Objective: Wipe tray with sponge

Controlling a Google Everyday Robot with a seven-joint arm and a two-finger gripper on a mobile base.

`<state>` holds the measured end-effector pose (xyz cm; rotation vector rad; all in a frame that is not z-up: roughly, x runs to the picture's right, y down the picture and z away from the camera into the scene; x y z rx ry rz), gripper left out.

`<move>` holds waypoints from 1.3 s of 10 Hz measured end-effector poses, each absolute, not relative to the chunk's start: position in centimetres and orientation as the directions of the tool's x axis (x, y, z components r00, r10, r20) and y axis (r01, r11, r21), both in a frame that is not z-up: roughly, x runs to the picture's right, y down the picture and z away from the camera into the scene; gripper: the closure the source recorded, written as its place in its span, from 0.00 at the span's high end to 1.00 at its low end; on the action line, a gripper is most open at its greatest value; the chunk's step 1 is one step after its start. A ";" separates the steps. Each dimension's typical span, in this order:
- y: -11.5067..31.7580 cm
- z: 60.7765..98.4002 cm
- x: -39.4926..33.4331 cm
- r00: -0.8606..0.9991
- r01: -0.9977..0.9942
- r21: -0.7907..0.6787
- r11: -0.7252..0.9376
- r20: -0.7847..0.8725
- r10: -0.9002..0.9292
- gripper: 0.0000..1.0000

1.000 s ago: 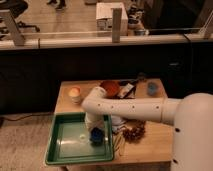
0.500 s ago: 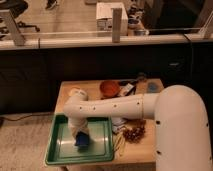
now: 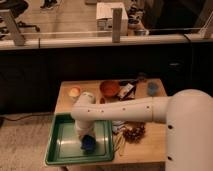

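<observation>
The green tray [image 3: 61, 146] lies on the front left of the wooden table. The dark-blue sponge [image 3: 88, 144] rests on the tray's bottom, right of its middle. My gripper [image 3: 84, 136] points down from the white arm's wrist [image 3: 85, 109] straight onto the sponge. It is shut on the sponge and presses it against the tray. The white arm reaches in from the right across the table.
Behind the tray on the table [image 3: 150, 145] stand an orange bowl [image 3: 109, 89], a small cup with a yellow-orange inside [image 3: 75, 91], a light-blue cup [image 3: 152, 88] and dark items [image 3: 128, 90]. A brown cluster [image 3: 134, 133] lies right of the tray.
The gripper and sponge swept left across the tray, then moved back a little to the right and nearer the front rim. The arm's elbow swung left.
</observation>
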<state>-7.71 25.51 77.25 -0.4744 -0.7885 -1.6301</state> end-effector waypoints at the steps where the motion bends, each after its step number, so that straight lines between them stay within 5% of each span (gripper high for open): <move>1: 25.4 77.3 -5.8 -0.189 0.975 0.219 -0.048 0.691 -0.698 0.04; 13: 25.2 77.5 -3.4 -0.122 0.984 0.178 0.006 0.697 -0.706 0.04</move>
